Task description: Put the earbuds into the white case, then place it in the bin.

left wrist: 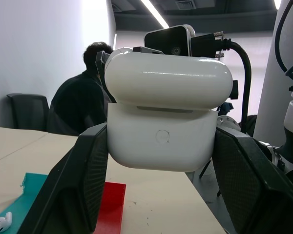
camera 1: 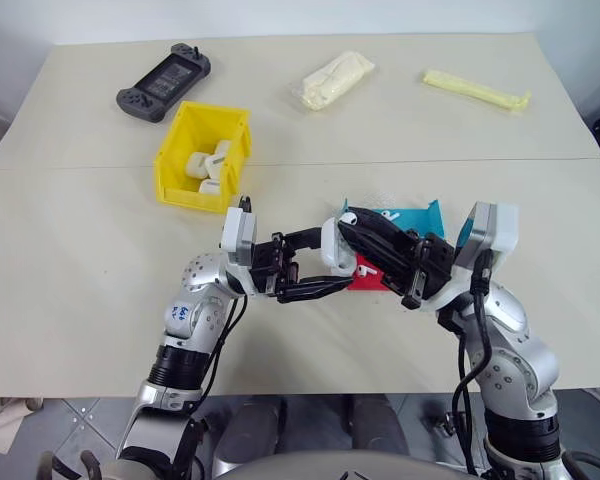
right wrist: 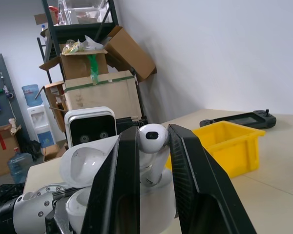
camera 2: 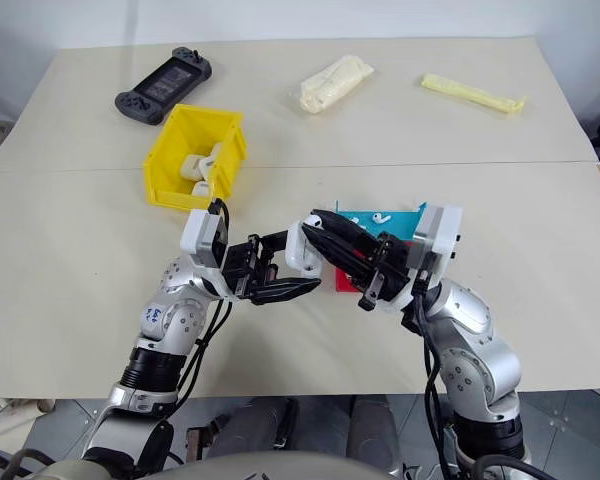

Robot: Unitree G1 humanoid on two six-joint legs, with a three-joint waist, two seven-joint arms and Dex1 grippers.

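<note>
White case in left tool, earbud pinched in right tool, stem half hidden.

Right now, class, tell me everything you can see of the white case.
The case is small, glossy white plastic with rounded corners, a small round mark on its front and a hinged lid standing open. The left gripper holds it above the table, a black finger pressing each side. The right gripper holds an earbud over its open top, stem pointing down into it.
</note>
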